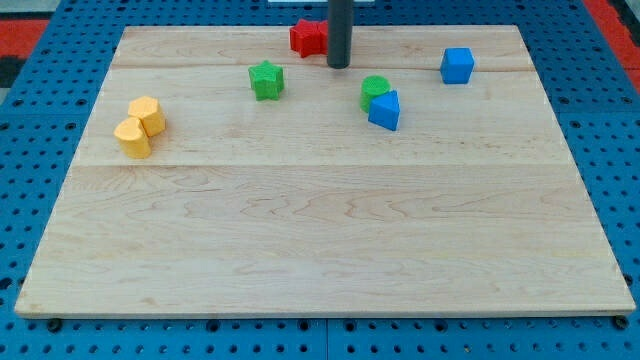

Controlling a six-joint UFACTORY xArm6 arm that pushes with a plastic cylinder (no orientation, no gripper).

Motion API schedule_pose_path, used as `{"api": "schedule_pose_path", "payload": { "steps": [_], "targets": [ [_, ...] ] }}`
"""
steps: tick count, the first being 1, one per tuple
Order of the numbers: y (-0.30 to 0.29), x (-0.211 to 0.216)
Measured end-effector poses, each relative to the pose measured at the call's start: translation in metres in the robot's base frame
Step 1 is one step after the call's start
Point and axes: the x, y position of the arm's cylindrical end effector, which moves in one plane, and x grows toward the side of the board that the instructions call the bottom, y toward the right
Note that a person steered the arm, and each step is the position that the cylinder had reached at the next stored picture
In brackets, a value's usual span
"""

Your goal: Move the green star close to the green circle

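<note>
The green star [266,80] lies on the wooden board [320,230] in the upper left-centre. The green circle [374,89] lies to its right, about a hundred pixels away, touching a blue triangular block [385,110] at its lower right. My tip [339,65] stands on the board between the two green blocks, a little above their line, just right of a red block [308,38]. It touches neither green block.
A blue cube [457,65] sits at the upper right. Two yellow blocks lie together at the left: a yellow hexagon [148,114] and a yellow heart-like block [132,138]. The board rests on a blue pegboard [30,150].
</note>
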Motion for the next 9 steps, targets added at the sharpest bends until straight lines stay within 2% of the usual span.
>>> {"api": "schedule_pose_path", "payload": {
  "steps": [1,2,5,6,7,9],
  "targets": [
    [-0.036,0.025],
    [-0.053,0.032],
    [-0.041,0.047],
    [-0.07,0.074],
    [-0.122,0.066],
    [-0.134,0.028]
  ]
}}
